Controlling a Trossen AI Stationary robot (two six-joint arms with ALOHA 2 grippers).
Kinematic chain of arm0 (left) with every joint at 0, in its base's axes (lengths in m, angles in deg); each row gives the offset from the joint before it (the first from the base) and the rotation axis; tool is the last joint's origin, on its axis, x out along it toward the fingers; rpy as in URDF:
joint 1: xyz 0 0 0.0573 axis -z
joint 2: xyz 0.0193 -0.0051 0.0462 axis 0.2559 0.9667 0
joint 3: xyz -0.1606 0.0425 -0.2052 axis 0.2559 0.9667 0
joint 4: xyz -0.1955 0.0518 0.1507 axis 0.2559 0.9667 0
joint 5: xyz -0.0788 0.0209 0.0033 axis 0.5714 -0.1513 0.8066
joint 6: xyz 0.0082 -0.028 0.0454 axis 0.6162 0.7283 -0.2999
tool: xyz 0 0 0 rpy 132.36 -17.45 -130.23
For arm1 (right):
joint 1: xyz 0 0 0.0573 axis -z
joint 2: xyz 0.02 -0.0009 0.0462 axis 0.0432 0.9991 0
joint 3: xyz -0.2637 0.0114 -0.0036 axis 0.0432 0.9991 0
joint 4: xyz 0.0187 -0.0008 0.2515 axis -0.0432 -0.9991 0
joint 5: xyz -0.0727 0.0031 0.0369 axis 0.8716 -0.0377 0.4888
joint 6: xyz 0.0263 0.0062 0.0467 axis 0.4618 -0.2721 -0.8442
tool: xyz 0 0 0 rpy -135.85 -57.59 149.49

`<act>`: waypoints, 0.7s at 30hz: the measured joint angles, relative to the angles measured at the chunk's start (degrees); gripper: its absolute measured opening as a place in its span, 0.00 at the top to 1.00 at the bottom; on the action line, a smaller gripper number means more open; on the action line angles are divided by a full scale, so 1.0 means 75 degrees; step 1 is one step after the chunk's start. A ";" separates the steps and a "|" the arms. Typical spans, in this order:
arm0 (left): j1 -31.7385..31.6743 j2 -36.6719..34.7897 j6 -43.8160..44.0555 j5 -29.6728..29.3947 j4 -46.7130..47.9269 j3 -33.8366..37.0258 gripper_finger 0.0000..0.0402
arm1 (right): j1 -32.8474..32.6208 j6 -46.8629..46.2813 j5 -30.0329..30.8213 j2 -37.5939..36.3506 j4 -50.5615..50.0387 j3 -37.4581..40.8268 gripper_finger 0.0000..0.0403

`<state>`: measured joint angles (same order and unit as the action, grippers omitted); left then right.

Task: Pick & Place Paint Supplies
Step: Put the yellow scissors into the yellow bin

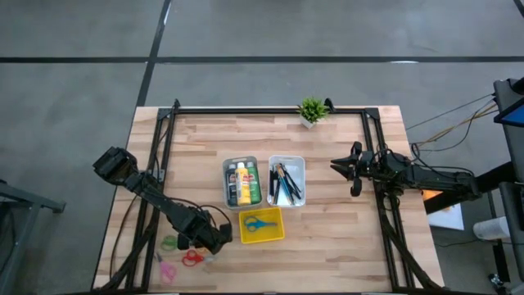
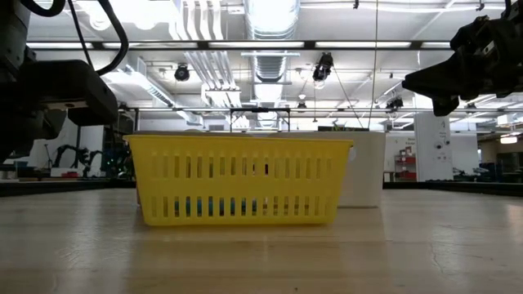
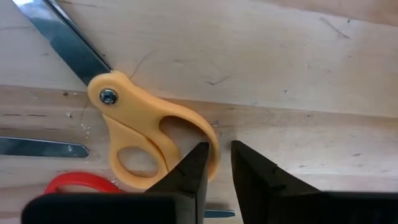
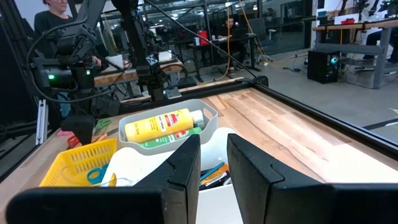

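Observation:
Three paint bottles, dark point(image 1: 232, 183), yellow point(image 1: 243, 182) and green point(image 1: 254, 182), lie in a grey tray point(image 1: 227, 164) at mid-table. Brushes and pencils point(image 1: 285, 183) lie in a white tray point(image 1: 298, 164) beside it. My right gripper point(image 1: 334, 164) hovers right of the white tray, its fingers close together and empty; its wrist view shows the yellow bottle point(image 4: 165, 124) and brushes point(image 4: 214, 174). My left gripper point(image 3: 217, 158) is at the table's near left, its fingers close together, above the handle of orange scissors point(image 3: 146, 134) that lie flat on the wood.
A yellow basket point(image 1: 278, 215) with blue scissors point(image 1: 259, 223) stands near the trays. Green point(image 1: 169, 242), pink point(image 1: 168, 270) and red scissors point(image 1: 192, 258) lie at the near left. A small potted plant point(image 1: 311, 109) stands at the far edge. People show beyond the table point(image 4: 53, 12).

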<state>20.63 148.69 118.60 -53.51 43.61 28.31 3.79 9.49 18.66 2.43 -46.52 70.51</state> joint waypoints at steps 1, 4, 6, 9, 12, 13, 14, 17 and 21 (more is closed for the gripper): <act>0.0000 0.0000 -0.0026 0.0002 -0.0002 0.0000 0.81 | 0.0000 0.0000 0.0000 0.0000 -0.0003 0.0000 0.81; 0.0000 0.0000 -0.0053 0.0004 -0.0002 0.0001 0.82 | -0.0003 -0.0001 0.0000 0.0000 0.0000 -0.0003 0.81; 0.0000 0.0000 -0.0059 0.0009 0.0004 0.0003 0.85 | -0.0003 -0.0003 0.0000 0.0000 -0.0003 0.0000 0.81; 0.0003 0.0000 -0.0059 0.0035 0.0026 0.0006 0.93 | -0.0003 -0.0003 0.0000 0.0000 0.0000 -0.0002 0.81; 0.0003 -0.0006 -0.0059 0.0038 0.0031 0.0006 0.98 | 0.0000 0.0000 0.0000 0.0000 -0.0003 0.0000 0.81; 0.0003 -0.0006 -0.0059 0.0038 0.0029 0.0006 0.98 | -0.0002 -0.0002 0.0000 0.0000 -0.0003 0.0000 0.81; 0.0003 -0.0006 -0.0059 0.0036 0.0026 0.0007 0.98 | -0.0001 -0.0002 0.0000 0.0000 -0.0003 0.0000 0.81; 0.0003 -0.0006 -0.0056 0.0035 0.0023 0.0007 0.98 | -0.0002 -0.0002 0.0000 0.0000 -0.0002 -0.0003 0.81; 0.0003 -0.0037 -0.0056 0.0031 0.0052 -0.0020 0.98 | -0.0001 -0.0002 0.0000 0.0000 -0.0003 -0.0001 0.81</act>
<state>20.66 148.41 118.18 -53.29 44.01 28.15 3.78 9.47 18.66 2.43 -46.55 70.51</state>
